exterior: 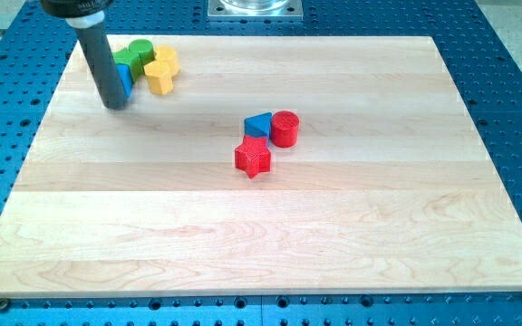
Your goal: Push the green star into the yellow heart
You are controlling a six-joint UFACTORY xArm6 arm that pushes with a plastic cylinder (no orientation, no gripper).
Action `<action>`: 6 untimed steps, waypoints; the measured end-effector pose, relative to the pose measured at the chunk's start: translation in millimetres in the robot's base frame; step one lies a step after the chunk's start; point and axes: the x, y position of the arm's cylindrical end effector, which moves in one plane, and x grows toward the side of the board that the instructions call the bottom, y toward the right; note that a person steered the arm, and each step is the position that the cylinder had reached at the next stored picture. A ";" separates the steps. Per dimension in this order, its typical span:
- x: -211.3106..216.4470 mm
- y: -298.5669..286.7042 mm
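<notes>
A tight cluster of blocks sits at the board's top left. The green star (126, 60) shows just right of my rod, touching a round green block (141, 49). Two yellow blocks lie right of them, the upper one (168, 59) and the lower one (159, 79); I cannot tell which is the heart. A blue block (127, 80) is partly hidden behind the rod. My tip (116, 106) rests on the board at the cluster's lower left, just below the blue block and the green star.
A red star (253, 158), a blue triangle (258, 125) and a red cylinder (285, 129) sit together near the middle of the wooden board (333, 235). A blue perforated table surrounds the board.
</notes>
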 end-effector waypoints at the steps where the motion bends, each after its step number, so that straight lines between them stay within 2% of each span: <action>1: -1.3 -16.7; 2: -1.7 -59.4; 3: -56.5 -86.1; 4: -77.3 -34.9; 5: -76.8 58.4; 6: -76.6 52.7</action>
